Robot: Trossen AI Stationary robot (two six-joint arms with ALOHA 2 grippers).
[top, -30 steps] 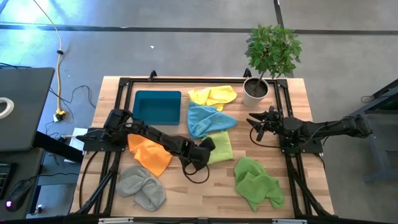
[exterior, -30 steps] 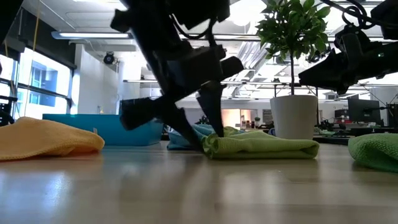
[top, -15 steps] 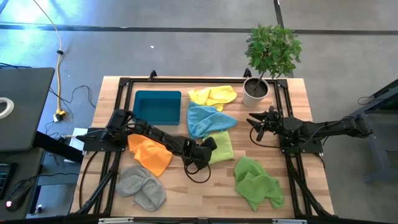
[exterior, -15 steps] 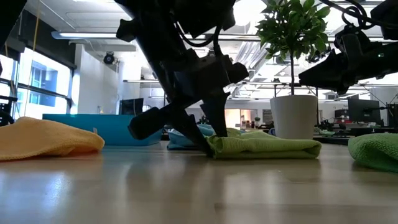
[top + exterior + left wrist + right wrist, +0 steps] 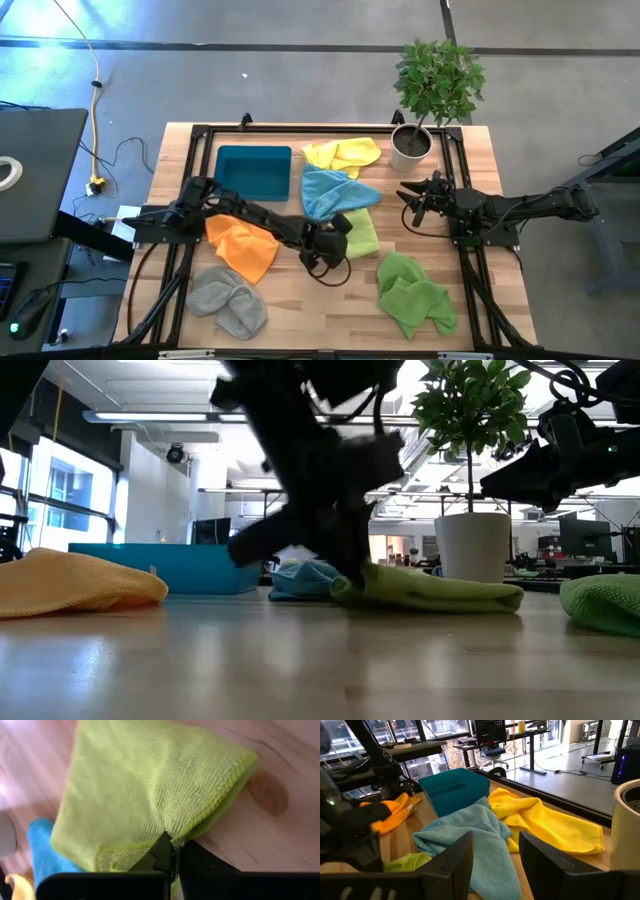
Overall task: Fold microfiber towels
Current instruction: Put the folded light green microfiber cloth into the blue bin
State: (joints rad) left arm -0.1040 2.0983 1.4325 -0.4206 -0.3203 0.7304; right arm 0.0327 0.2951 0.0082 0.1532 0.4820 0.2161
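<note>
Light green towel lies on the bench, its edge pinched by the left claw; right claw hovers open.

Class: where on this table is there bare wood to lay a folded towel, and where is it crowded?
Bare wood lies between the grey towel and the bright green towel. The middle is crowded: left gripper pinching the light green towel, with the blue towel beside it.

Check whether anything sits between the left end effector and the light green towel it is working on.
Nothing visible does. The left end effector is already shut on the near edge of the light green towel, pinching its hem. The light blue towel lies against the far side of it, not in the way. The right end effector waits near the plant pot.
</note>
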